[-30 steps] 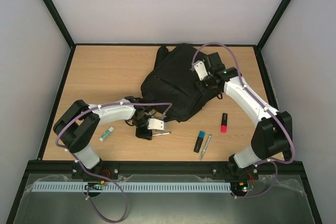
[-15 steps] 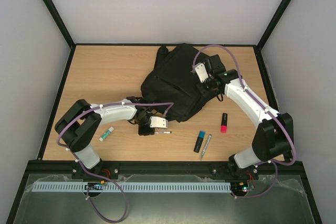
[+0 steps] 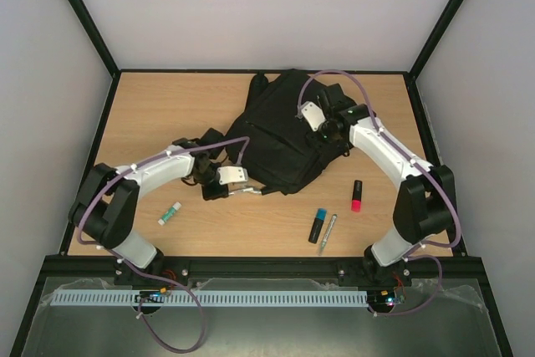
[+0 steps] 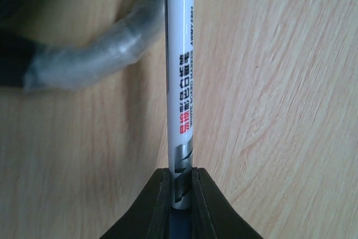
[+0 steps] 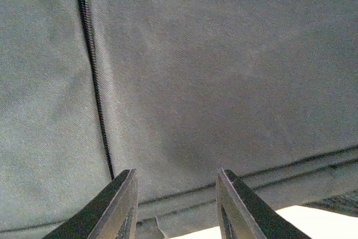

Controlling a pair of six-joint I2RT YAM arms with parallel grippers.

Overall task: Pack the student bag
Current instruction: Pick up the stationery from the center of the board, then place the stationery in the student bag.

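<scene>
The student bag (image 3: 280,131), a large black backpack, lies in the middle of the table. My left gripper (image 3: 237,192) is shut on a white board marker (image 3: 253,191) just off the bag's near-left edge, with the marker pointing at the bag. In the left wrist view the marker (image 4: 180,82) runs up from between my closed fingers, my gripper (image 4: 182,186) is low over the wood, and the bag's grey-white loop handle (image 4: 84,62) is to the left. My right gripper (image 3: 320,133) is open over the bag's right side. In the right wrist view my gripper (image 5: 176,194) is open and empty over black fabric (image 5: 224,71) and a zip line (image 5: 92,71).
A small green-and-white tube (image 3: 170,213) lies near the left arm. A blue highlighter (image 3: 318,225), a silver pen (image 3: 328,233) and a red highlighter (image 3: 356,196) lie on the wood at the front right, near the bag's lower right.
My left gripper has closed on the marker and carried it a little way to the bag's near-left edge. My right gripper has shifted a little left over the bag.
</scene>
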